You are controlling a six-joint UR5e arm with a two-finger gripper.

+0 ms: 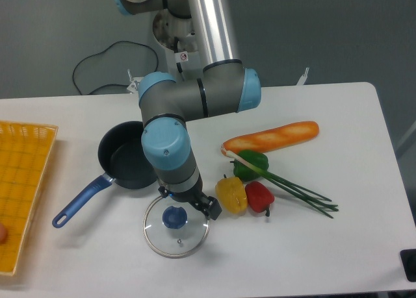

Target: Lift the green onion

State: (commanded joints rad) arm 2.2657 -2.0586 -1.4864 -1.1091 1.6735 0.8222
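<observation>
The green onion (290,184) lies on the white table, its whitish bulb end near the baguette and its thin dark leaves fanning out to the lower right. Its stalk crosses over a green bell pepper (252,165). My gripper (198,204) hangs low to the left of the onion, above the right rim of a glass lid (176,228) and close beside a yellow pepper (231,193). The wrist hides most of the fingers, so their spacing is unclear. Nothing shows between them.
A baguette (273,136) lies just behind the onion. A red pepper (259,195) sits against the yellow one, under the onion's stalk. A dark saucepan (123,163) with a blue handle stands at the left, and a yellow basket (23,181) at the left edge.
</observation>
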